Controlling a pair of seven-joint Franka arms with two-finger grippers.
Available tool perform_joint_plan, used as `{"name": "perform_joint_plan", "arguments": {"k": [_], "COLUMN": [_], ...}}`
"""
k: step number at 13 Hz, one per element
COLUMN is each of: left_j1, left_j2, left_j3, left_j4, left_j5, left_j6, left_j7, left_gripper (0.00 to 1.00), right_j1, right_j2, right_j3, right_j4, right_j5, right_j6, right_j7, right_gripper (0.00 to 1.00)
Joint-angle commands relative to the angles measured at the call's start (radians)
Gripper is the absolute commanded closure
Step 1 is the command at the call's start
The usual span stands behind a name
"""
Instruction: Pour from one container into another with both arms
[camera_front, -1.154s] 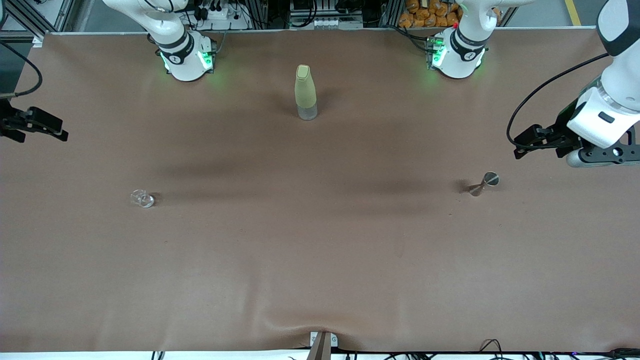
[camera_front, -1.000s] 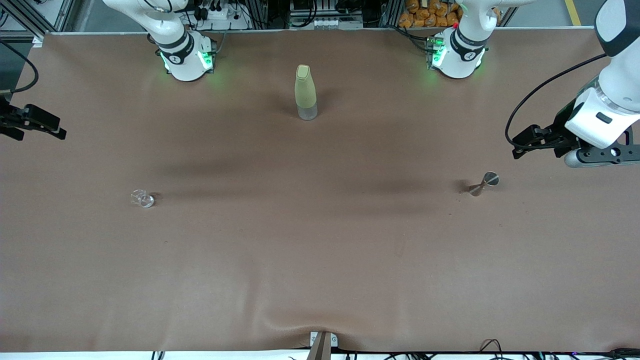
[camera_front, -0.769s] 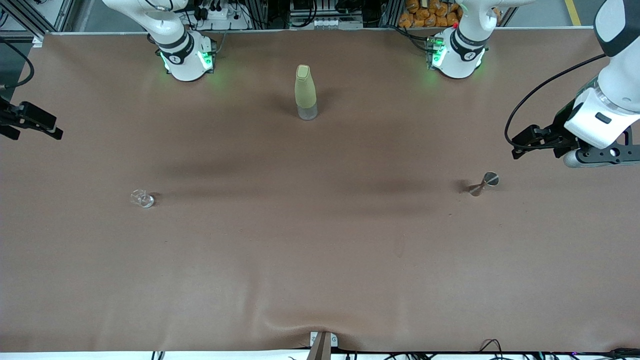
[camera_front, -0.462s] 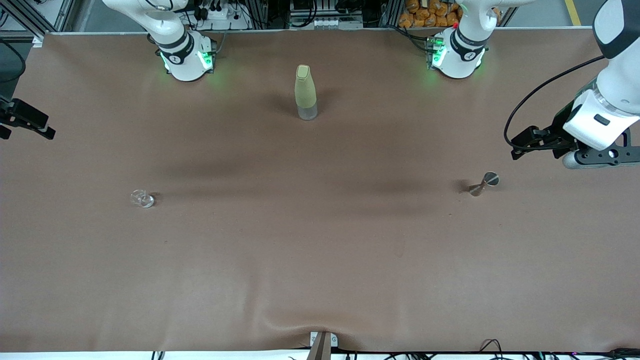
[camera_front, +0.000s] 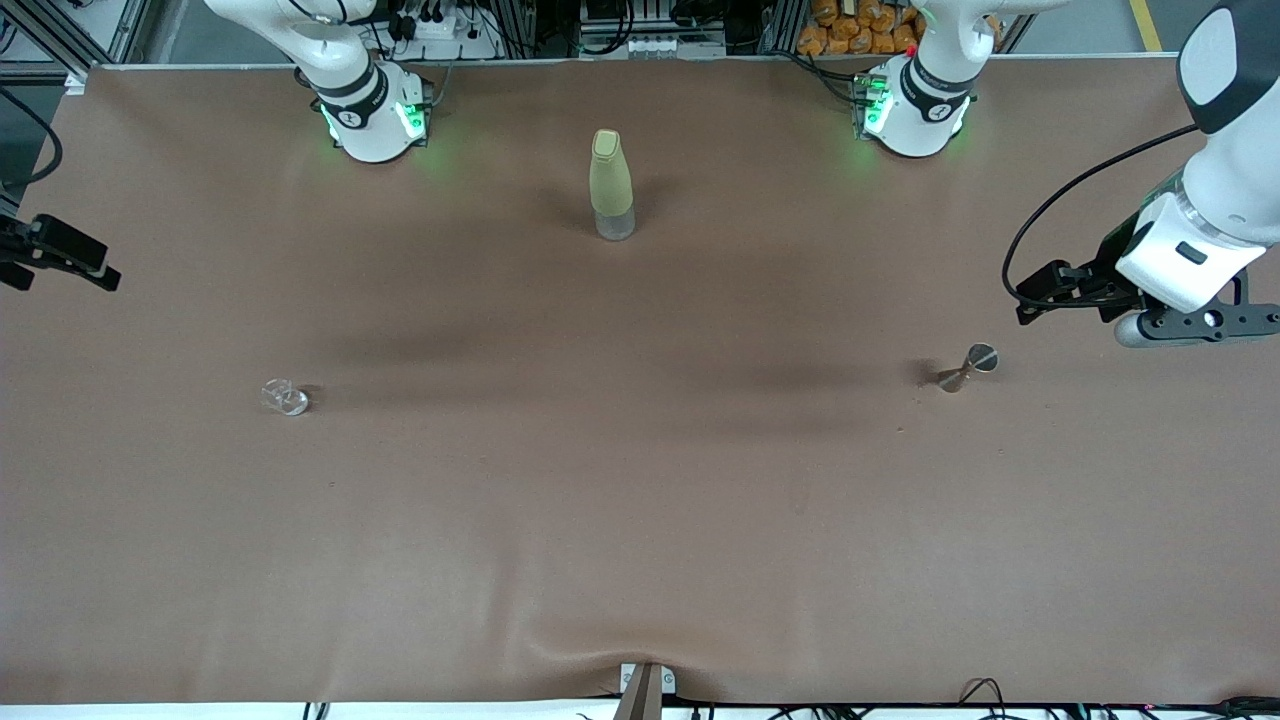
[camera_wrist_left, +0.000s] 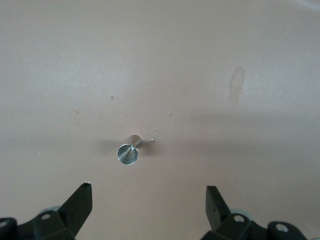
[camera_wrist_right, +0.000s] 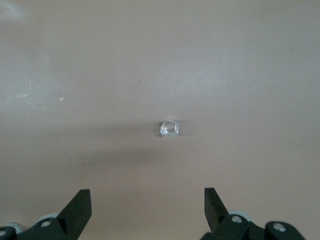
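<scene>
The tiny clear glass cup stands on the smooth brown table toward the right arm's end. The shiny hourglass-shaped metal jigger stands toward the left arm's end. The tall yellow-green bottle stands farther back, between them. The right gripper is over the table's end, wide open and empty. The left gripper, near the jigger, is too.

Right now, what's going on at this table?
Nothing is held yet. The left gripper hangs open over the table's left-arm end, looking down on the metal jigger. The right gripper, also open, is at the right-arm end with the tiny glass cup below its camera. A pale yellow-green bottle stands untouched between the bases.
</scene>
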Motion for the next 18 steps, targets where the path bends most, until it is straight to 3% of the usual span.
{"name": "perform_joint_plan", "arguments": {"k": [1,18], "left_j1": [0.01,0.007], "left_j2": [-0.003,0.001], "left_j3": [-0.009,-0.009], "left_j4": [0.004,0.027], "left_j5": [0.021,0.014], "left_j6": [0.008,0.01], "left_j7": [0.004,0.005], "left_gripper": [0.0,0.0], "right_j1": [0.008,0.04], "right_j2": [0.022,0.049], "right_j3": [-0.011,-0.008], "right_j4": [0.03,0.058], "right_j5": [0.02,0.023], "right_j6": [-0.01,-0.009], "right_j7": [0.02,0.023], "right_gripper": [0.0,0.0]}}
